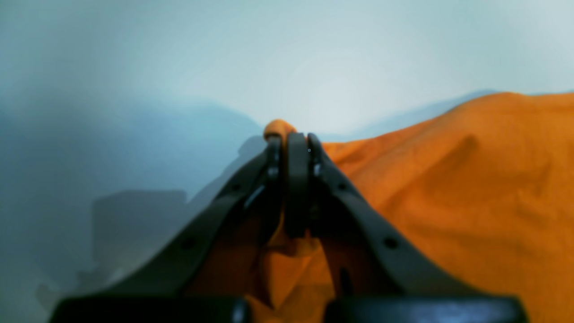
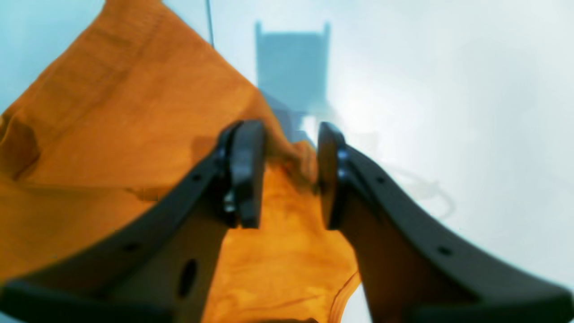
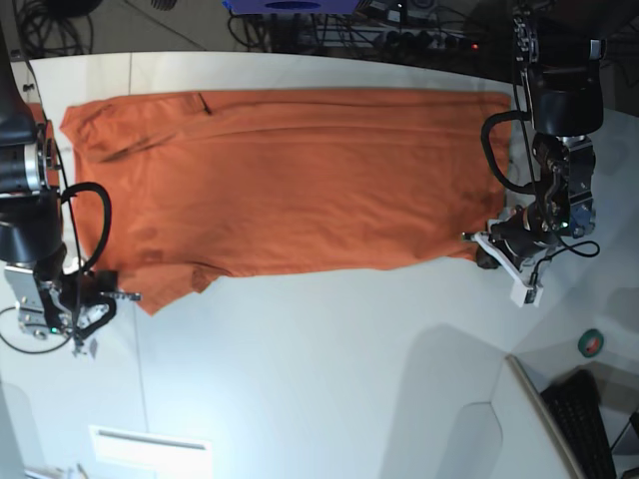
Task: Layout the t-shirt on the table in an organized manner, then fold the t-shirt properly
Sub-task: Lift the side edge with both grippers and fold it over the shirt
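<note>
- While the layout step appears nearly done, the table (image 3: 319, 389) bears the whole garment: a white tabletop whose near half, on the camera side of the cloth, lies bare.
- T-shirt (image 3: 290, 185): orange, spread lengthwise across the far half of the table, mostly flat, with a few shallow creases and a rumpled, turned-up corner at the base view's left end. Its near edge runs roughly straight between the two grippers.
- Left gripper (image 3: 486, 251): at the t-shirt's near corner on the base view's right. The left wrist view shows the jaws pressed together with a small nub of orange cloth poking out above the tips, so it is clamped on the t-shirt.
- Right gripper (image 2: 287, 175): at the t-shirt's opposite near corner. In the right wrist view the jaws stand apart with cloth lying between them; neither pad visibly pinches the fabric, so whether a hold exists cannot be told.
- Step in hand, as a judgement: securing both near corners to begin the first fold, or to give a last straightening tug.
- Next move, as a judgement: the right jaws need to close on that corner; both corners should then travel together, evenly, so the cloth neither skews nor drags.
- Containers: none visible on the table near the t-shirt.
</note>
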`<state>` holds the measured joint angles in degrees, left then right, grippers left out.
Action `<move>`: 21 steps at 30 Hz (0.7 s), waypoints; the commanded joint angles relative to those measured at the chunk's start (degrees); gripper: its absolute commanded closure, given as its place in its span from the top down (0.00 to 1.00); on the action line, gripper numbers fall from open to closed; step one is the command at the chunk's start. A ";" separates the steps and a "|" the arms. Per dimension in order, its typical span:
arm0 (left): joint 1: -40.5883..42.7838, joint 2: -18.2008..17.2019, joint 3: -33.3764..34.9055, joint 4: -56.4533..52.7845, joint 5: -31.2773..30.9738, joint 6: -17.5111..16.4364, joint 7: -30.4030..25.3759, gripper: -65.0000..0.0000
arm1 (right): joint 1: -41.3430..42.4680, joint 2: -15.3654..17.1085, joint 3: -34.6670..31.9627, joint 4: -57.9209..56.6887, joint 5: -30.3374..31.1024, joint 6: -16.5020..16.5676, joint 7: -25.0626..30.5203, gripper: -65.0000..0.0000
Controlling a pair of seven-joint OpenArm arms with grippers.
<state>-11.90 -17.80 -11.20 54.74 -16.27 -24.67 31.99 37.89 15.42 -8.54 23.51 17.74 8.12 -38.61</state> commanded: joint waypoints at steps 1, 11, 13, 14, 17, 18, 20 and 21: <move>-1.15 -0.88 -0.10 0.95 -0.30 -0.26 -1.00 0.00 | 2.07 0.62 0.05 0.80 0.07 0.01 0.59 0.22; -1.15 -0.88 0.08 0.95 -0.56 -0.26 -1.00 0.00 | 2.07 0.98 0.40 0.98 0.33 0.01 0.68 0.00; -0.89 -0.88 0.08 0.95 -0.56 -0.26 -1.00 0.00 | 1.98 0.98 0.40 0.98 0.33 0.01 0.68 0.00; -0.27 -0.88 -0.01 1.13 -0.56 -0.26 -1.00 0.00 | 1.80 0.98 0.40 1.06 0.33 0.01 0.68 0.00; 1.13 -0.88 -0.36 4.20 -0.65 -0.35 -0.82 0.00 | -0.39 0.98 0.49 4.49 0.33 0.01 2.35 0.00; 2.19 -0.97 -0.45 5.87 -0.74 -0.35 -0.82 0.00 | -1.71 1.06 0.49 6.78 0.33 0.01 2.52 0.00; 3.95 -0.97 -0.53 8.86 -0.65 -0.35 -0.73 0.00 | -4.44 1.06 0.58 12.05 0.33 0.01 2.70 0.00; 4.82 -0.97 -0.53 9.92 -0.65 -0.35 -0.38 0.00 | -5.85 1.06 1.55 14.25 0.33 0.01 2.70 0.00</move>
<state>-6.22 -17.82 -11.51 63.79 -16.34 -24.73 32.38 30.02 15.73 -7.35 37.12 17.87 7.99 -36.62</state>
